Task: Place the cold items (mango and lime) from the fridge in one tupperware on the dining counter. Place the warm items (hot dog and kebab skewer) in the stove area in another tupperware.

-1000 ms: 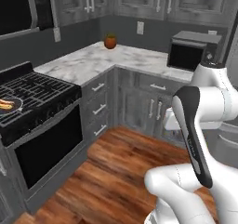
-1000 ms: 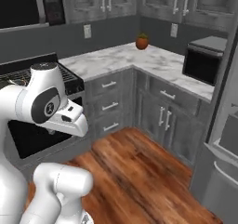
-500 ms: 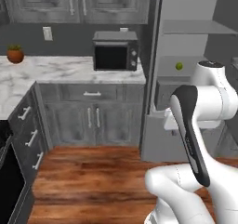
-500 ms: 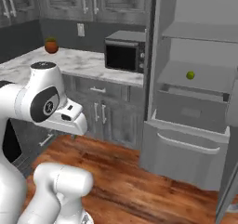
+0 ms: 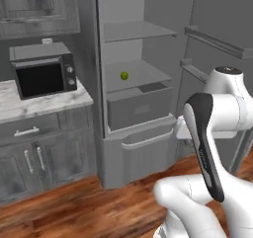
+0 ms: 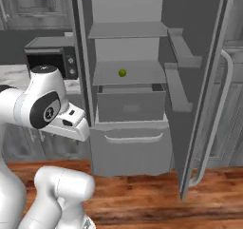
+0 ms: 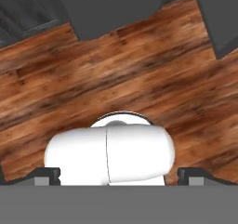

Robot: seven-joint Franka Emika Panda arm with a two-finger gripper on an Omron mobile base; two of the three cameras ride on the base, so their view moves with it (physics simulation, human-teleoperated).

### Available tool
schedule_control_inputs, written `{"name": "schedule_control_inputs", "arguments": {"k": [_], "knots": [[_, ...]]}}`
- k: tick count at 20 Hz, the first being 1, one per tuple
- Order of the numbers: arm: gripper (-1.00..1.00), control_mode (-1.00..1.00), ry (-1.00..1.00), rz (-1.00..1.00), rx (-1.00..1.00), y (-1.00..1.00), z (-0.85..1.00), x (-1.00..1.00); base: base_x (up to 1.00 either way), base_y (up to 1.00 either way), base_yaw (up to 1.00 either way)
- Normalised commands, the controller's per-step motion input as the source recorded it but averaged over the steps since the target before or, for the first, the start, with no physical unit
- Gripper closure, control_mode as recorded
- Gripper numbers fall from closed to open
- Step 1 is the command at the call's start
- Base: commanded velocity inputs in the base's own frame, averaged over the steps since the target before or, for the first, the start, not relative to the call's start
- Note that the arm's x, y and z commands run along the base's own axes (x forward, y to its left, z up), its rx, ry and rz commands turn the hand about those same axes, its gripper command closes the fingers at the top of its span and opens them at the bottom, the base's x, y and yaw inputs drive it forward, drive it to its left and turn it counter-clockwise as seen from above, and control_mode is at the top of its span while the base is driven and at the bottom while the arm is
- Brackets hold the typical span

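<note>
While microwave (image 5: 43, 74) flanks fridge (image 5: 129, 39), lime (image 5: 124, 75) sits shelved.

small round bright green lime (image 5: 124, 75) on a pale grey shelf of the tall grey fridge (image 5: 139, 128), black microwave (image 5: 43, 75), reddish-brown streaky wood floor (image 7: 125, 79).

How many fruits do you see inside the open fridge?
1. The lime lies on the middle shelf of the fridge, above the drawer. Another fruit may be hidden.
</note>
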Motion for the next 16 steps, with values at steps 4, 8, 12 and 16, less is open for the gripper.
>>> {"name": "schedule_control_inputs", "arguments": {"k": [4, 8, 12, 16], "knots": [[-1.00, 1.00, 0.00, 0.00, 0.00, 0.00, 0.00, 0.00, 1.00, 0.02, -0.06], [-1.00, 1.00, 0.00, 0.00, 0.00, 0.00, 0.00, 0.00, 0.83, -0.19, 0.18], [-1.00, 1.00, 0.00, 0.00, 0.00, 0.00, 0.00, 0.00, 0.21, -0.50, 0.31], [-1.00, 1.00, 0.00, 0.00, 0.00, 0.00, 0.00, 0.00, 0.06, -0.47, 0.21]]}}
